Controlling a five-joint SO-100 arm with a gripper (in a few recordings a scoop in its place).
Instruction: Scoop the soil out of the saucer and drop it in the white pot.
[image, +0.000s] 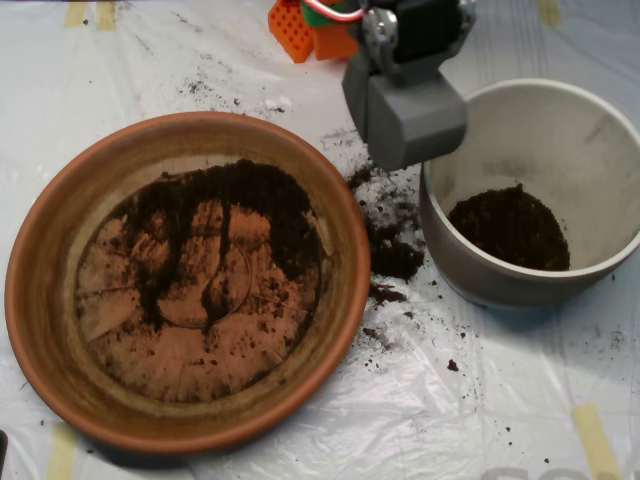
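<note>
Overhead view: the grey scoop (405, 115) hangs over the far-left rim of the white pot (600, 130), partly above the gap between pot and saucer (40, 260). Soil (250, 205) lies smeared thinly across the saucer's upper half, and a mound (510, 228) sits in the pot. A release here could send crumbs down outside the rim, where spilled soil (392, 255) already litters the plastic sheet (500, 400). The shallow smear may also prove hard to gather. Orange parts (300, 30) stand behind, clear of the path.
</note>
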